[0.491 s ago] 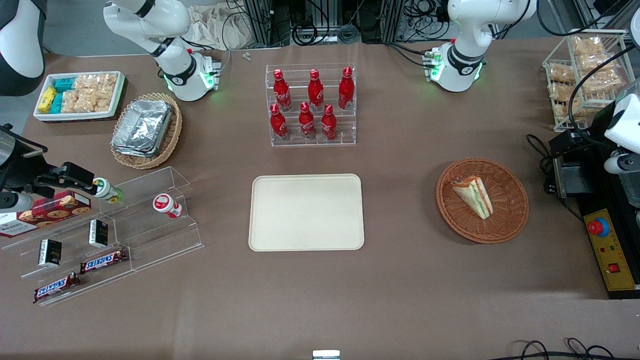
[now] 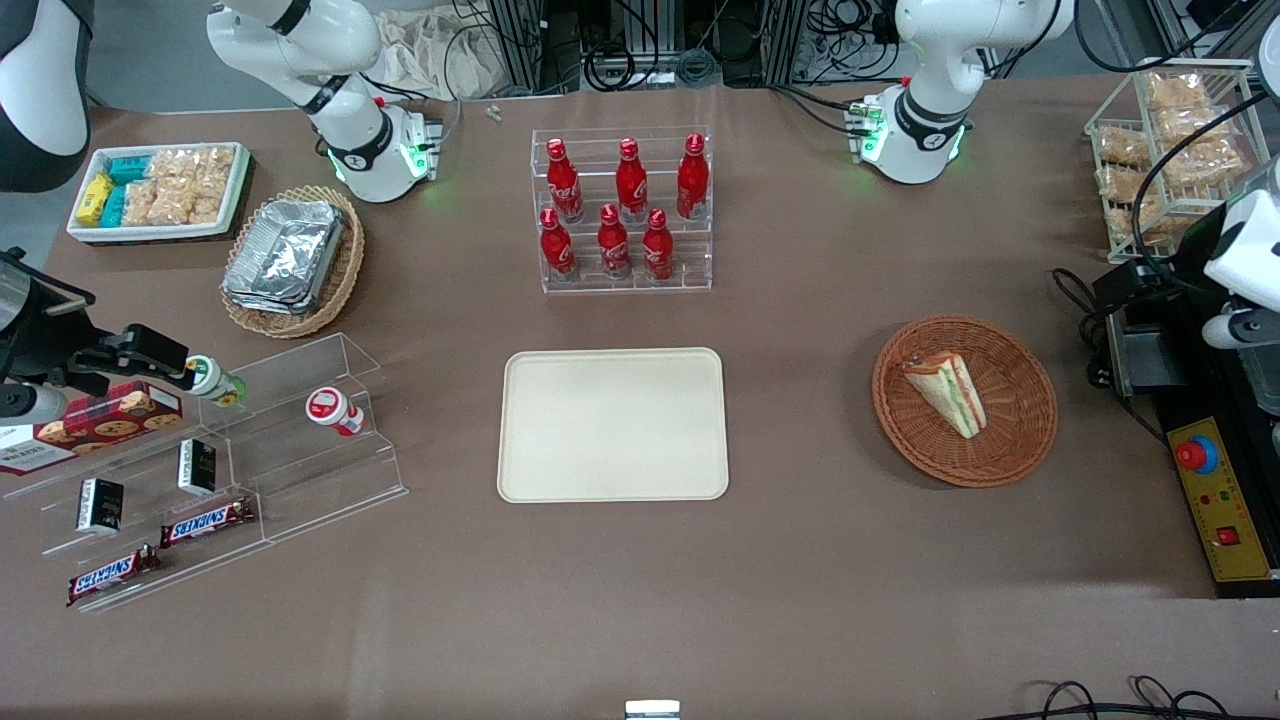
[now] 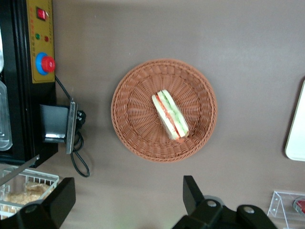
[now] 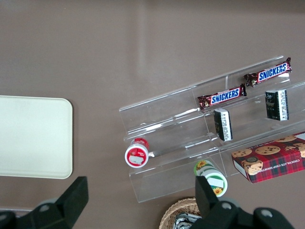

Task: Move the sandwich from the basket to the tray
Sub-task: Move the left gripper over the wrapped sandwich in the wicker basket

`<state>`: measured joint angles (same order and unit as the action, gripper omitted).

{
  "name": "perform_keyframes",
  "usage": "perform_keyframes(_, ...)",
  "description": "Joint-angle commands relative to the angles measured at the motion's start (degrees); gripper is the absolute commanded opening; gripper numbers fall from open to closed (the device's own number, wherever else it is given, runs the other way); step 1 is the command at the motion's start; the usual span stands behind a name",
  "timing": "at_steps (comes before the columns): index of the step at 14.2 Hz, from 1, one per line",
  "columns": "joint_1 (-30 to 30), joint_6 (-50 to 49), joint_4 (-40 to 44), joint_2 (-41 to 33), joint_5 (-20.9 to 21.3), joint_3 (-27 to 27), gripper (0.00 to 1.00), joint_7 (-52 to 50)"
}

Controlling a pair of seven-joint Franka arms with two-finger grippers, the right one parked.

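Triangular sandwich [image 3: 170,115] in round wicker basket [image 3: 128,95]; gripper [image 3: 126,198] spread wide above

Sandwich [image 2: 947,391] in basket [image 2: 1020,440]; gripper [image 3: 126,200] above.

Six red bottles [image 2: 621,215] fill a clear rack (two rows), foil trays [image 2: 285,255] in an oval wicker basket [image 2: 343,270].

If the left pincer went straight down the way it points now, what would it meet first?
Probably bare table beside the basket, not the sandwich. The left pincer hangs open, high above, its fingers straddling brown surface at the rim's edge. Depth is uncertain.
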<state>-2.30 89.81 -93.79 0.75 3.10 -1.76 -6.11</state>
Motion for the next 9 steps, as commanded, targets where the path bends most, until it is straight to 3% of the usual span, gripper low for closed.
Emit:
perform_keyframes(1, -0.3, -0.9, -3.1, -0.1, -0.9, 0.1, 1.0, -3.3)
perform_keyframes(5, -0.4, 1.9, -9.6, 0.0, -1.7, 1.0, 1.0, -14.8)
perform_keyframes(7, -0.3, 7.5, -14.9, -0.5, -4.7, 0.9, 1.0, -18.2)
perform_keyframes(9, -0.3, 13.1, -20.5, -1.2, -4.9, 0.9, 1.0, -20.3)
